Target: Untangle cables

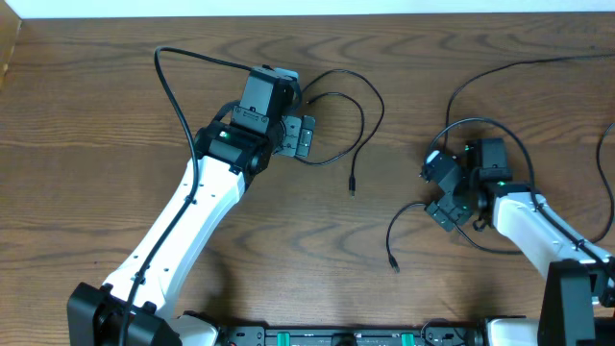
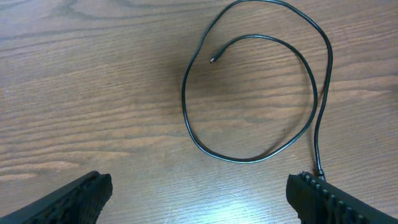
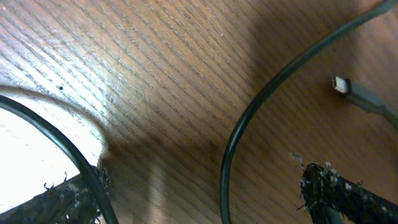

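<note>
Cable loop (image 2: 184,93) lies flat on table (image 2: 93,93) just ahead of L claw (image 2: 199,186), which is wide open w/ nothing held. 2nd cable (image 3: 249,113) runs betw. fingers of R claw (image 3: 199,186), also apart, not clamped; plug (image 3: 339,84) nearby.

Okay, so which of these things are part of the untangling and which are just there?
Part of the job: looped thin black cable by the left arm; trailing thin black cable beside the right arm.
Just there: thicker black wire on the left arm; wooden table.
</note>
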You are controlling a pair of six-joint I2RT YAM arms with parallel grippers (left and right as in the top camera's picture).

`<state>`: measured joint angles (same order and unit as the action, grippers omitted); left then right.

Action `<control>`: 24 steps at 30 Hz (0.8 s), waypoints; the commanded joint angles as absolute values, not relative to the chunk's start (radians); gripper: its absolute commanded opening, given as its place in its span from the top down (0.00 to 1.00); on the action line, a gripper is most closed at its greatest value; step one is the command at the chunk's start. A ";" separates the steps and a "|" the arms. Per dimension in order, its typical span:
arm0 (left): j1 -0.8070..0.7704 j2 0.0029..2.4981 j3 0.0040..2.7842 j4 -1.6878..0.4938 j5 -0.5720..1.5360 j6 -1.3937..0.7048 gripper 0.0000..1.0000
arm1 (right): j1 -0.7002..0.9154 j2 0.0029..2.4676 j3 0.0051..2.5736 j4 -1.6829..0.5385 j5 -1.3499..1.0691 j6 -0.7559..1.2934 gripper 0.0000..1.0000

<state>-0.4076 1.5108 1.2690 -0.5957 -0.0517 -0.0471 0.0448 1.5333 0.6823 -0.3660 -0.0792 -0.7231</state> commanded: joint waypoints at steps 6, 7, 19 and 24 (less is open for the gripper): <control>-0.405 1.503 1.280 -0.598 -0.061 -0.034 0.05 | -0.026 1.704 0.639 -0.366 -0.142 -0.722 0.11; -0.405 1.503 1.280 -0.598 -0.061 -0.034 0.05 | -0.025 1.710 0.639 -0.366 -0.142 -0.722 0.13; -0.405 1.503 1.280 -0.598 -0.061 -0.034 0.05 | -0.026 1.715 0.639 -0.303 -0.137 -0.703 0.99; -0.405 1.503 1.280 -0.598 -0.061 -0.034 0.05 | -0.028 1.715 0.639 -0.187 -0.110 -0.614 0.99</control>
